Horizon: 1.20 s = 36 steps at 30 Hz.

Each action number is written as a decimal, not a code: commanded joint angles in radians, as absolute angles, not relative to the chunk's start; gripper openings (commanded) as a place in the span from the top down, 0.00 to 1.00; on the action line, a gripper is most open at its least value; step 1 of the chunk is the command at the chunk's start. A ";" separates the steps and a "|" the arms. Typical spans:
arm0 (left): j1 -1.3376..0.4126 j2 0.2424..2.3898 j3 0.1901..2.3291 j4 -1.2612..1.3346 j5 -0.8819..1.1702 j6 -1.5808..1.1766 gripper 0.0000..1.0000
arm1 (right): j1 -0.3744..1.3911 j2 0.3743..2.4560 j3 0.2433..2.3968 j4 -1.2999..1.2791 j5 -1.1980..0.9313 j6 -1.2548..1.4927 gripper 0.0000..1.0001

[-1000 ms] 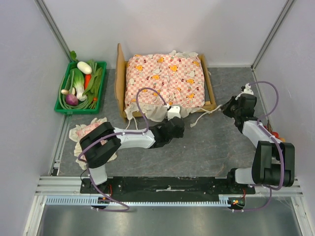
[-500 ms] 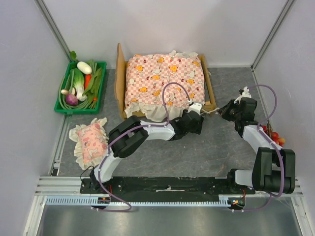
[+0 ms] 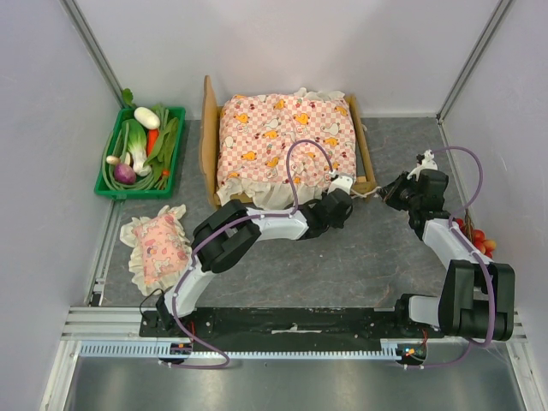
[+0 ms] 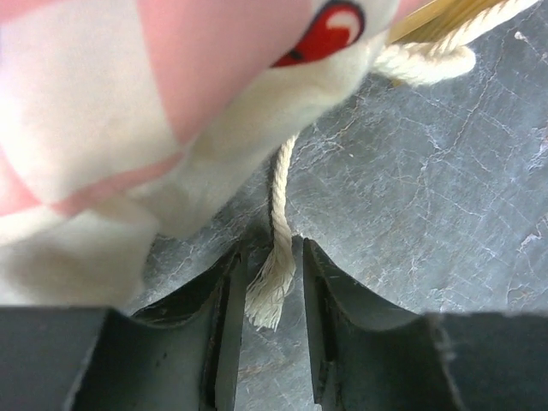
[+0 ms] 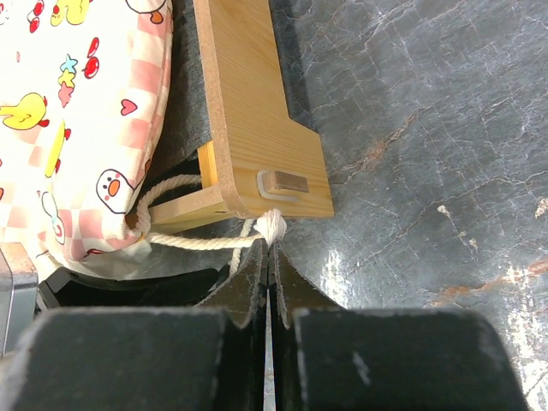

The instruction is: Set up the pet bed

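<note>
Pet bed (image 3: 208, 128) sits toward the back of the table (image 3: 377, 257), mattress (image 3: 287, 137) on it. Left gripper (image 4: 272, 257): jaws apart, frayed cord (image 4: 278, 197) end between them. Right gripper (image 5: 270, 248): jaws together, tips at the corner knot (image 5: 272, 224).

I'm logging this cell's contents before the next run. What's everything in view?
bed: one, light wood, far middle of table
mattress: one, pink-checked, in the bed
pillow: one, pink frilled, near left
tray: one, green, far left
vegetables: several, mixed colours, in the tray
rope: white, count unclear, at the bed's near right corner
table: one, grey
left gripper: black, open around a rope end
right gripper: black, shut, tips at the rope knot
</note>
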<state>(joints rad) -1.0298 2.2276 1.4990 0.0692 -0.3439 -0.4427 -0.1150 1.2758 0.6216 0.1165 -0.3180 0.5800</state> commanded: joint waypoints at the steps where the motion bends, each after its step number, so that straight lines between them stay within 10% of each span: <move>1: -1.066 2.229 1.479 -0.072 -0.369 -0.408 0.63 | -0.117 1.256 0.624 0.146 -0.331 0.586 0.97; 11: -1.091 2.217 1.447 -0.094 -0.357 -0.397 0.98 | -0.118 1.262 0.624 0.152 -0.327 0.587 0.96; 36: -1.006 1.916 1.180 -0.095 -0.376 -0.414 0.98 | -0.130 1.281 0.727 0.144 -0.163 0.624 1.00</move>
